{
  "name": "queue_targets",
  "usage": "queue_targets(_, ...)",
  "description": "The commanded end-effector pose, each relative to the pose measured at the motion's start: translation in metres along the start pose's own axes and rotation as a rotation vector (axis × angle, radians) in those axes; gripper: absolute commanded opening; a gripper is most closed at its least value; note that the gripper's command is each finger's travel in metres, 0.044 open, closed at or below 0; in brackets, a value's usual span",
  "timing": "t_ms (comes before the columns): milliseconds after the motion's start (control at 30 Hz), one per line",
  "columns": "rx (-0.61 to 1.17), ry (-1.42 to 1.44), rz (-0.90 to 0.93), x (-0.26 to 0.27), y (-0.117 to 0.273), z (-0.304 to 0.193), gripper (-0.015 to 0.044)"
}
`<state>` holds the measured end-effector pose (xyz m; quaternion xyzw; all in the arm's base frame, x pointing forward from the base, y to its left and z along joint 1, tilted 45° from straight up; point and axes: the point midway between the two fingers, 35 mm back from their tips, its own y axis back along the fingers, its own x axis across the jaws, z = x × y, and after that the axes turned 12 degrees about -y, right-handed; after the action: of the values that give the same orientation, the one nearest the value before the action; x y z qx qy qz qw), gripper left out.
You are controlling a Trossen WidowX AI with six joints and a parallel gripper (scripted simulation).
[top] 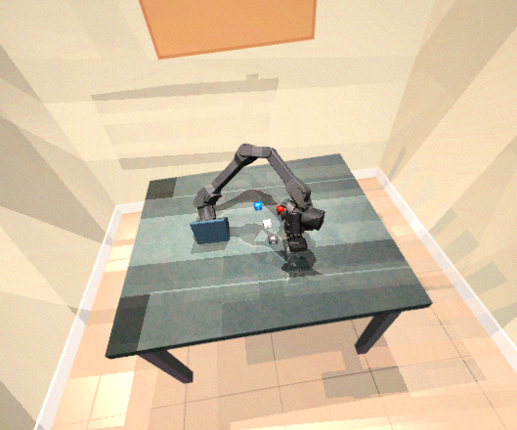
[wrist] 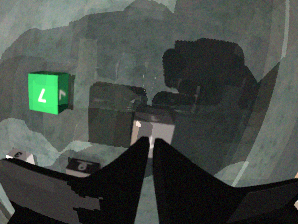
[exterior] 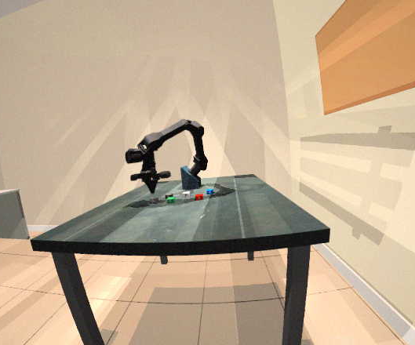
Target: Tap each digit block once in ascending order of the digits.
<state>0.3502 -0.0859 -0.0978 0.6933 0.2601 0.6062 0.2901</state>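
My gripper (exterior: 152, 192) (wrist: 150, 144) is shut and empty, with its tips pointing down just above a pinkish-grey block (exterior: 154, 200) (wrist: 162, 131). The fingertips partly hide that block's digit, which I cannot read. A green block (exterior: 171, 200) (wrist: 45, 94) shows a 7. A grey block with a dark side (top: 273, 239) (exterior: 169, 195) (wrist: 84, 167) shows a 6 or 9. A white block (top: 267, 224) (exterior: 186, 194) (wrist: 21, 157) has a digit too small to read surely. A red block (top: 280, 209) (exterior: 199, 197) and a blue block (top: 258, 206) (exterior: 210, 191) stand farther off, their digits unclear.
The blue arm base (top: 210, 231) (exterior: 189, 179) stands on the dark table (top: 192, 313) (exterior: 228, 229). In the top view the arm arches over the blocks and hides the green and pinkish-grey ones. The white and dark-sided blocks are near the left finger in the wrist view.
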Motion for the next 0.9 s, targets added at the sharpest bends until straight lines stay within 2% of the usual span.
queue_targets(0,-0.005,-0.004,0.003,0.0,-0.004,0.0,0.002)
queue_targets(700,-0.005,-0.004,0.004,0.001,-0.029,0.0,0.002)
queue_targets(800,-0.005,-0.004,0.002,0.0,-0.002,0.0,0.002)
queue_targets(867,-0.005,-0.004,0.003,0.0,0.001,0.0,0.002)
